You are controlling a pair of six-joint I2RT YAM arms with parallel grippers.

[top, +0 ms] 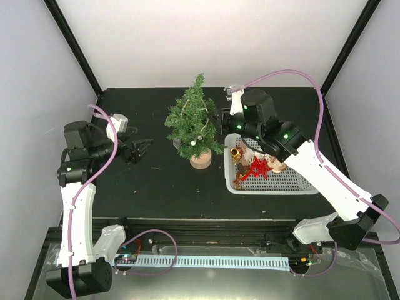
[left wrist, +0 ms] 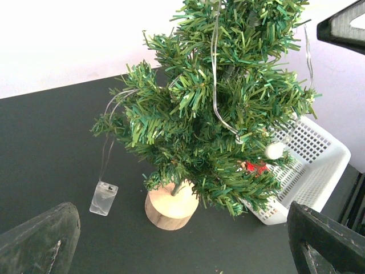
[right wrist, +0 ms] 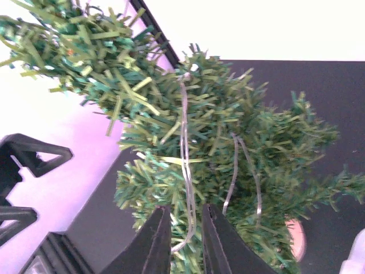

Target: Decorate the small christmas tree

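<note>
The right pincer [right wrist: 187, 214] is reaching into the branches of the small christmas tree [top: 194, 122] from the side facing the basket. Its two fingers [right wrist: 157, 242] are standing only a narrow gap apart. A thin silvery wire [right wrist: 184, 148] is running down over the needles and ending in a small loop in that gap. I cannot tell whether the fingers are actually pinching it.

The left pincer [top: 142, 150] is hovering over the desk [top: 156, 187] on the other side of the tree, apart from it. It is spread wide and gripping nothing, its dark fingers [left wrist: 43, 242] framing the bottom corners of the left wrist view.

The tree is standing upright on its round wooden base [left wrist: 171, 206] near the middle of the black desk. The wire is draping across several branches, and a small white ball [left wrist: 274, 150] is hanging among the lower needles. The wire is trailing down to a small clear box [left wrist: 104, 198] lying on the desk just beside the base.

A white mesh basket [top: 275, 192] is sitting just beside the tree on the right arm's side, holding a red ornament [top: 259, 167] and a gold one [top: 235, 152].
</note>
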